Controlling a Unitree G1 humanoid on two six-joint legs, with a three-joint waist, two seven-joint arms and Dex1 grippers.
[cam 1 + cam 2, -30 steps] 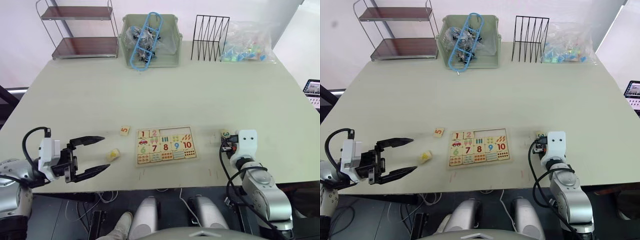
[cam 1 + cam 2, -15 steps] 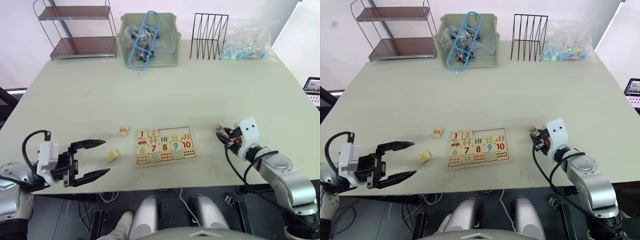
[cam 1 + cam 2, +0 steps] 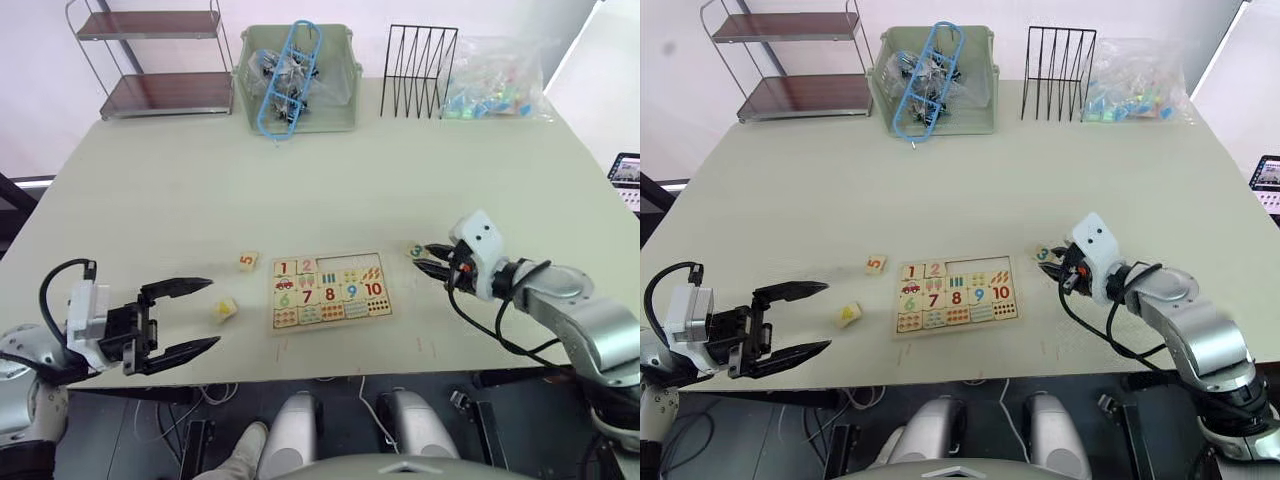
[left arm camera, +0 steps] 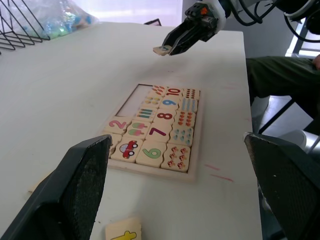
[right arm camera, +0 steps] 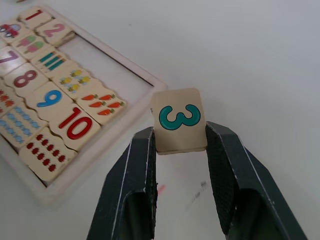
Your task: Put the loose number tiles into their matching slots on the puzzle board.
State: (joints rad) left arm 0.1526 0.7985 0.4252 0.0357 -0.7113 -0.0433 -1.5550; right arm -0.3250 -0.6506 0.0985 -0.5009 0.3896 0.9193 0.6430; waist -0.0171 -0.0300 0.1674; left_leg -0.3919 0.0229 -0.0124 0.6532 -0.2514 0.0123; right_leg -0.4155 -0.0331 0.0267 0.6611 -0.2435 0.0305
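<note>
Presently: tile 3, light, stiff, smooth wood, pinched by its side edges in the right gripper, just beside the puzzle board; left gripper wide open, empty.

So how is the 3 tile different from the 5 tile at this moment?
The 3 tile is held off the table in the right tool, to the right of the puzzle board; the 5 tile lies loose on the table at the board's left. The 3 is teal, the 5 orange. Both are small pale wooden squares.

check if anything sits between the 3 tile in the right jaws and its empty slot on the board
Nothing visible does. The right gripper holds the 3 tile above bare table just off the puzzle board; the open slots beside the 2 lie uncovered.
</note>
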